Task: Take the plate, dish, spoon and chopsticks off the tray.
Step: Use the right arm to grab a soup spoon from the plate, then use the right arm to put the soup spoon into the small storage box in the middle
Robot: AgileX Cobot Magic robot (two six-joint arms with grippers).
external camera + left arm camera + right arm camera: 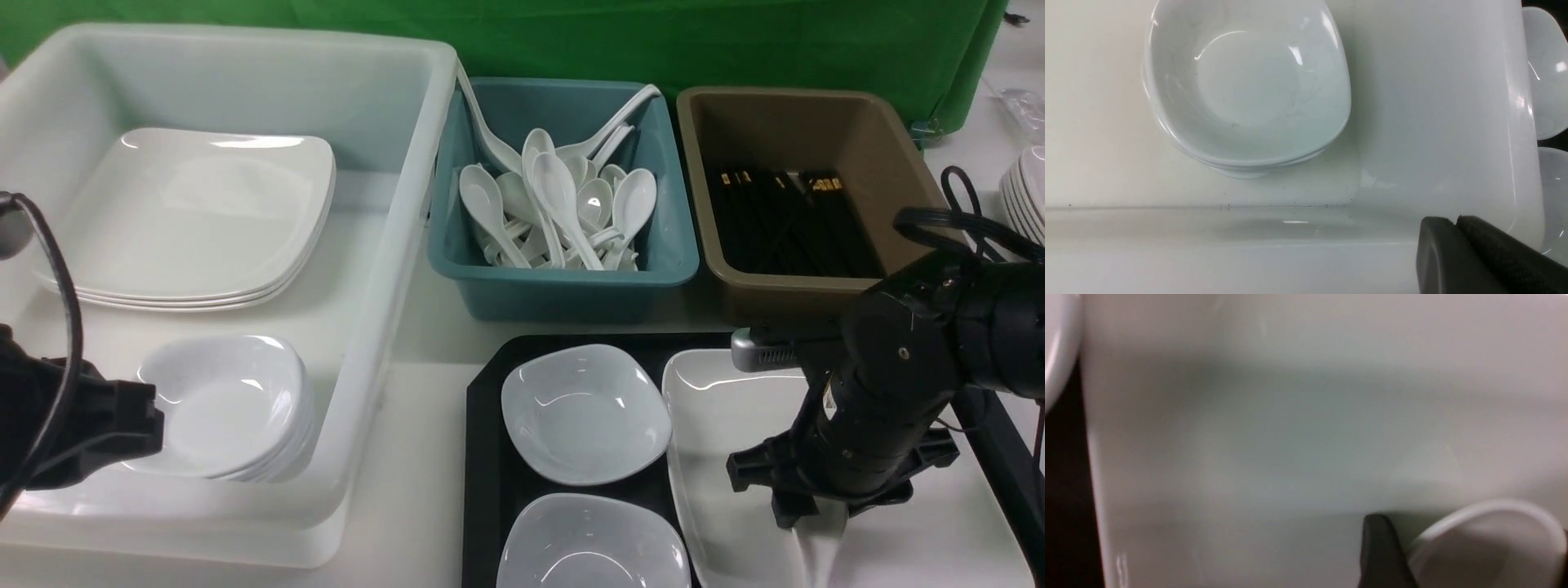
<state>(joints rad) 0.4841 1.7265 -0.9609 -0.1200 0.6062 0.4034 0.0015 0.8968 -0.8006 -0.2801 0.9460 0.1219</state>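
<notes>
R gripper (pixel 820 516) half-hides spoon (pixel 1486 539); grip unclear.

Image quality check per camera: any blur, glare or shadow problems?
Front view: sharp, with bright glare patches on the stacked plates in the white tub. Left wrist view: sharp, with small glints on the stacked dishes. Right wrist view: out of focus throughout; a dark shadow band crosses the plate, and the spoon shows only as a soft white shape.

Blurred spoon (pixel 1488 539), partly beyond the view's edge.
</notes>
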